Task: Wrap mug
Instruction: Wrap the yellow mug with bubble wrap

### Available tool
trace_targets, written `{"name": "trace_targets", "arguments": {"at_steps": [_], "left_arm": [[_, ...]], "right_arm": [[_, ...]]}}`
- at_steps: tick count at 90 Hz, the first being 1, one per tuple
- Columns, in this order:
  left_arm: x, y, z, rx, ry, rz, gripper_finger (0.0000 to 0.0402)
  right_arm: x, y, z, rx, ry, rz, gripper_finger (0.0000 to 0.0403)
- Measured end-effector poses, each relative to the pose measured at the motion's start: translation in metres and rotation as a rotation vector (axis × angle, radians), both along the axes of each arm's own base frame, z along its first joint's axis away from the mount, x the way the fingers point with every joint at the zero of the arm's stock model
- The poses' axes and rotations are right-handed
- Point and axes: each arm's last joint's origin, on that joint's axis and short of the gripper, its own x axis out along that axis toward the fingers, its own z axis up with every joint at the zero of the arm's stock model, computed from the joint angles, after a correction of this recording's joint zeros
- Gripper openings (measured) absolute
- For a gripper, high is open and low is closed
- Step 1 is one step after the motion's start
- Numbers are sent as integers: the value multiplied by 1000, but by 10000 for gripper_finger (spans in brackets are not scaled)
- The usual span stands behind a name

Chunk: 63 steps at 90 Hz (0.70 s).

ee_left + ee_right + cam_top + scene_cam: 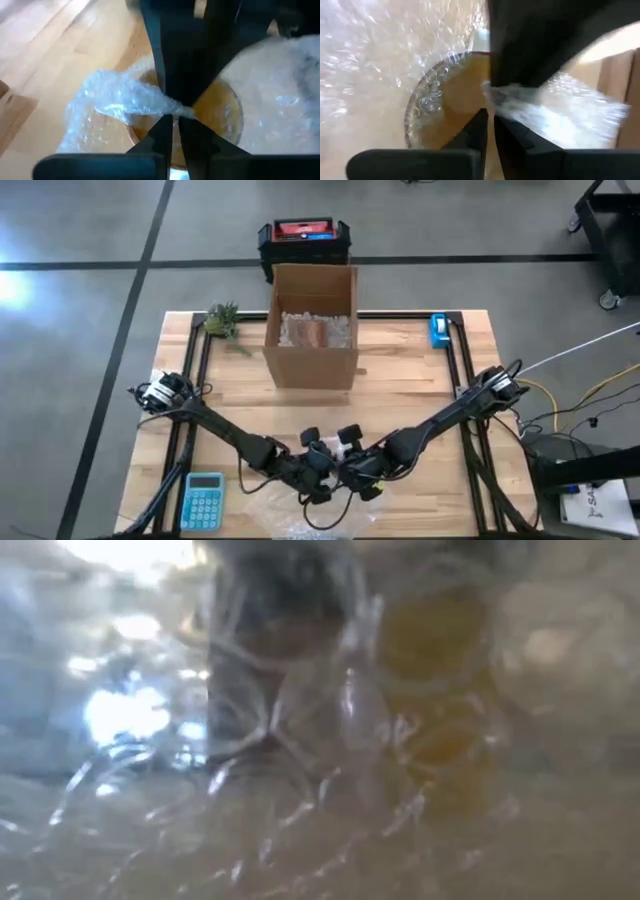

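Grippers meet over the mug at the desk's near edge, each pinching bubble wrap.
Left gripper (322, 480) and right gripper (352, 477) sit almost touching near the front middle of the desk (420, 370), above a sheet of wrap (300, 515). In the left wrist view the fingers (160, 135) are nearly closed on a bunched fold of wrap (125, 100), with the yellow mug (220, 107) open-mouthed just beyond. The right wrist view shows its fingers (481, 131) likewise clamped on wrap (560, 107) beside the mug (455, 100). The low view is filled by wrap (300, 790), the mug a yellow blur behind it. Farther back stand a box (312, 330), a plant (224, 320), a tape roll (438, 330); a calculator (204, 500) lies front left.
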Motion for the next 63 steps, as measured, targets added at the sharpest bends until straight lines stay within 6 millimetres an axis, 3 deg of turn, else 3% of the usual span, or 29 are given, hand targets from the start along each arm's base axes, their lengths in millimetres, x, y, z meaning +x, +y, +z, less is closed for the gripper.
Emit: {"name": "trace_targets", "arguments": {"at_steps": [12,24,36,63], "left_arm": [[5,0,-9,7,3,18,2],[6,0,-11,5,-2,21,4],[7,-1,-11,-1,-7,16,3],[0,0,5,-14,-10,-21,3]], "right_arm": [[-5,-5,21,-3,-36,-11,18],[-3,-12,27,-63,-83,-60,18],[5,-15,14,-44,-61,-87,18],[8,2,-28,23,91,-31,18]]}}
